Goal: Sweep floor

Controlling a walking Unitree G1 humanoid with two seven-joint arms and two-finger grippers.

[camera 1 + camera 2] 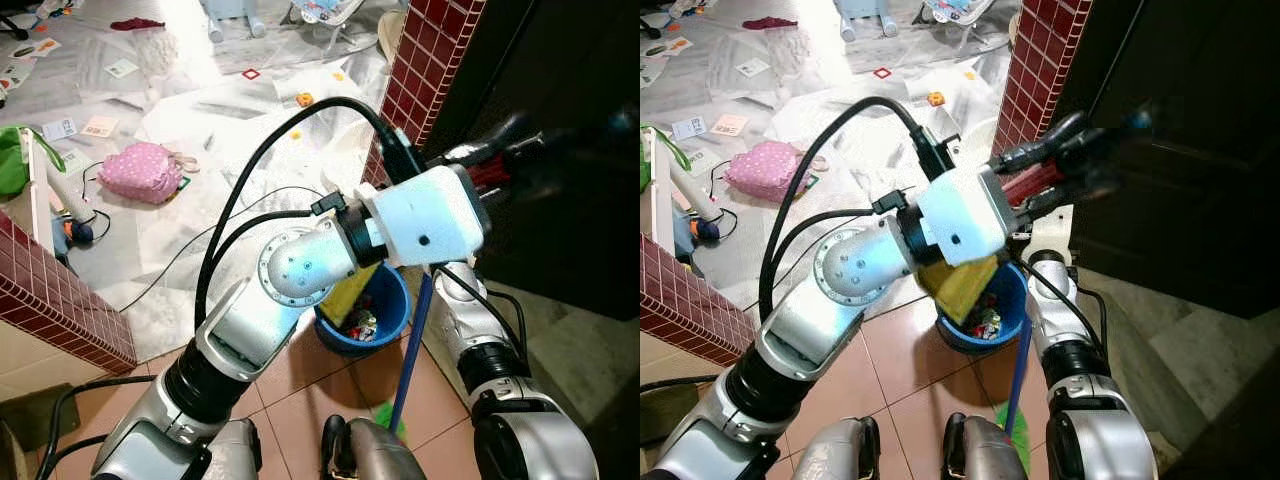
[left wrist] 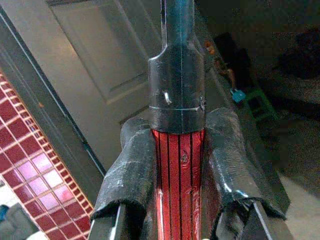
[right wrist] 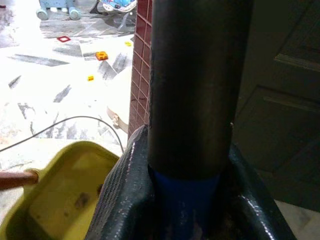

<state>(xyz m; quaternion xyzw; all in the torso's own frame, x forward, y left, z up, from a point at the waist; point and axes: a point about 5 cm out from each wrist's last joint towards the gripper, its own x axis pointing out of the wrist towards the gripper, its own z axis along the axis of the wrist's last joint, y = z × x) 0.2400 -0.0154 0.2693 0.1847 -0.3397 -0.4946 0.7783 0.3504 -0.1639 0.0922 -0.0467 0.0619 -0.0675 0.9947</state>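
My left gripper (image 1: 1055, 170) reaches across to the right and is shut on the red ribbed grip (image 2: 177, 165) of a long handle with a black end. Below my left wrist, the yellow dustpan (image 1: 350, 292) hangs tilted over a blue bin (image 1: 392, 305) that holds bits of litter. My right gripper (image 3: 190, 195) is shut around the broom's pole, where its dark upper part meets the blue shaft (image 1: 412, 345). The broom's green bristles (image 1: 386, 414) touch the tiled floor by my feet. In the eye views, the left wrist housing hides the right gripper's fingers.
A red-tiled pillar (image 1: 425, 60) stands just behind the bin, with a dark door (image 1: 580, 150) to its right. A low red-tiled wall (image 1: 60, 300) is at the left. Beyond lie plastic sheets, papers, small toys, cables and a pink bag (image 1: 145, 170).
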